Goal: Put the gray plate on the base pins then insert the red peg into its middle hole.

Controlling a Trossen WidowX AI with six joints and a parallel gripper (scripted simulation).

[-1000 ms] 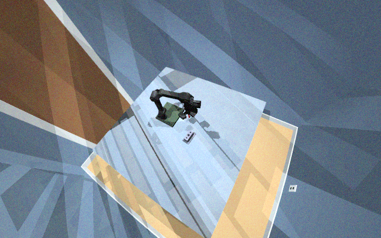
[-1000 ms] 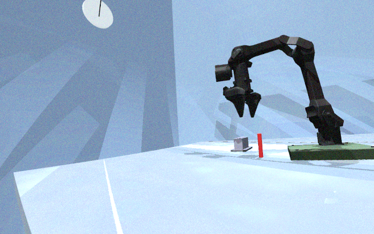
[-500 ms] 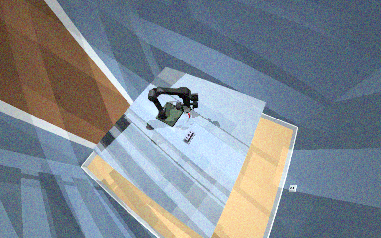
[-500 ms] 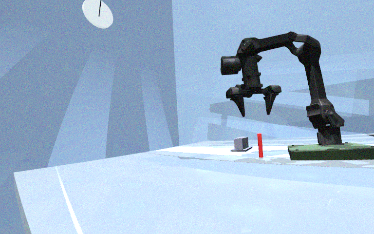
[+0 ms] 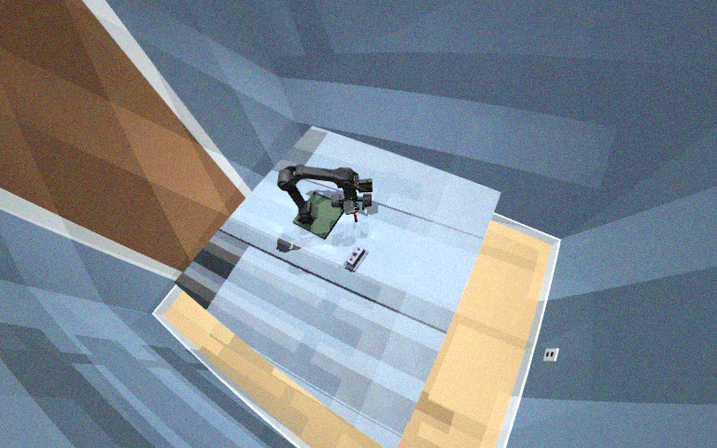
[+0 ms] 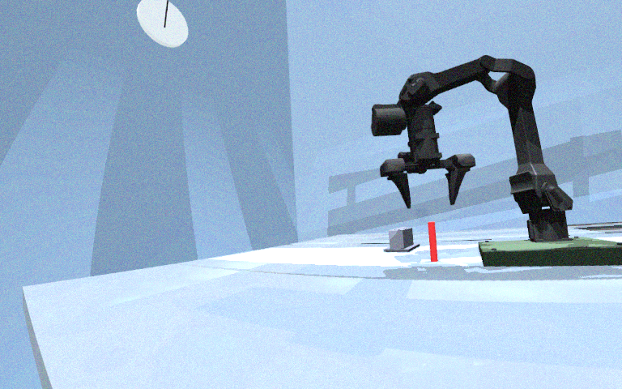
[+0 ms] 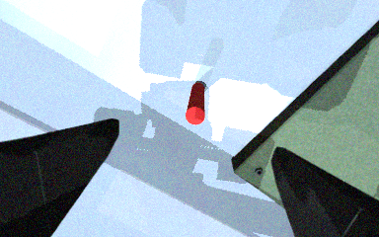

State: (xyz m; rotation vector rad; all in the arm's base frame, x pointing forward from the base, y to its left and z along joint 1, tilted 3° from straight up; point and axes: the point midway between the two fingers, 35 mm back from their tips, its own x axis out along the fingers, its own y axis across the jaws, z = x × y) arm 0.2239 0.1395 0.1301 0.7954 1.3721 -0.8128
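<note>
The red peg (image 5: 356,217) (image 6: 432,241) (image 7: 195,116) stands upright on the table beside the green board. My gripper (image 6: 431,205) (image 7: 195,140) is open and empty, pointing down above the peg. In the wrist view the peg's top shows between the two fingers and a little ahead of the line joining their tips. The gray plate (image 5: 359,252) (image 6: 401,238) looks flat on top of the base (image 6: 402,250), apart from the peg. The top view shows dark round spots in a row on the plate's top. The wrist view does not show the plate or the base.
The green board (image 5: 329,224) (image 6: 504,253) (image 7: 308,140) under my arm's foot lies close beside the peg, and its corner reaches near one finger in the wrist view. The white table (image 5: 423,253) (image 6: 274,321) extends around them, with its edge at the left in the exterior view.
</note>
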